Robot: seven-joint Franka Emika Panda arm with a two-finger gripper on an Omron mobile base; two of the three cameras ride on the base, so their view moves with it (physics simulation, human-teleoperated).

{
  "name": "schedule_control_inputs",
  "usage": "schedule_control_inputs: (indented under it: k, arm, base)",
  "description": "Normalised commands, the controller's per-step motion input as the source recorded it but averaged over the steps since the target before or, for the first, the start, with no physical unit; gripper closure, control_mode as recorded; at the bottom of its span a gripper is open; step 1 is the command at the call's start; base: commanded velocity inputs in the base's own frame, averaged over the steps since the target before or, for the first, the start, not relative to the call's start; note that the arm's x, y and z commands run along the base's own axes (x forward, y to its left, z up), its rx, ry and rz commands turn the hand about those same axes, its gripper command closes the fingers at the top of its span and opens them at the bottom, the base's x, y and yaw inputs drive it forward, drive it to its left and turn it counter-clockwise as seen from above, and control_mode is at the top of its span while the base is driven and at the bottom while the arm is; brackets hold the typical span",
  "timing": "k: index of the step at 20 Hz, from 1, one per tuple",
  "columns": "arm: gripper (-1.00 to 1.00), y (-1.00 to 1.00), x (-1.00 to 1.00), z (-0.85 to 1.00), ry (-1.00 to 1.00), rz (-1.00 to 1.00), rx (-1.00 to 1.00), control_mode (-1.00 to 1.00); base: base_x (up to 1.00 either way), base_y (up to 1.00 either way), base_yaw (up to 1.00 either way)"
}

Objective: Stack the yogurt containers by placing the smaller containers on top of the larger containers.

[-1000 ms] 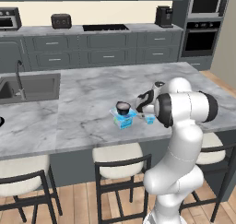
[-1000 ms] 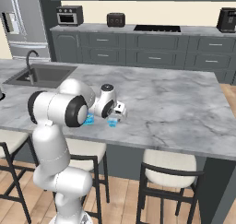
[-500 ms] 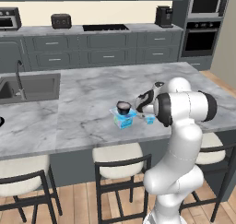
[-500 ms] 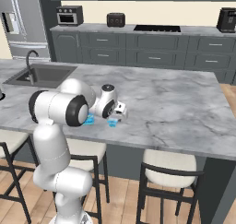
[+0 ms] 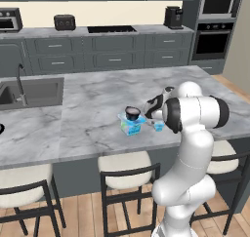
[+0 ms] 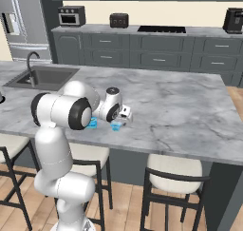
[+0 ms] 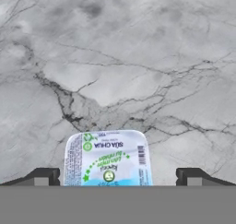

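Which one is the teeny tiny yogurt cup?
Find the grey marble island counter, then the pale blue boxy pack near its front edge. The tiny light-blue cup sits alone on the marble beside it, under the tool; the dark round cup rides on the pack.

tiny light-blue cup (image 7: pixel 108 158): lower part cut off at bottom, hand view | pale blue boxy pack (image 6: pixel 92 124): mostly hidden behind arm, right base view | gripper (image 5: pixel 155 118): fingertips hidden behind forearm, left base view
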Motion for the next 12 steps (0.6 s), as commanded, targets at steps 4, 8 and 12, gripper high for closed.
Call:
schedule_control_inputs:
  k: [4, 8, 12]
  arm:
    - [-1.00, 0.00, 0.00, 0.00, 0.00, 0.00, 0.00, -1.00]
    - [-1.00, -0.02, 0.00, 0.00, 0.00, 0.00, 0.00, -1.00]
    - [-1.00, 0.00, 0.00, 0.00, 0.00, 0.00, 0.00, -1.00]
  base:
    - [0.00, 0.00, 0.00]
    - [0.00, 0.00, 0.00]
    - [0.00, 0.00, 0.00]
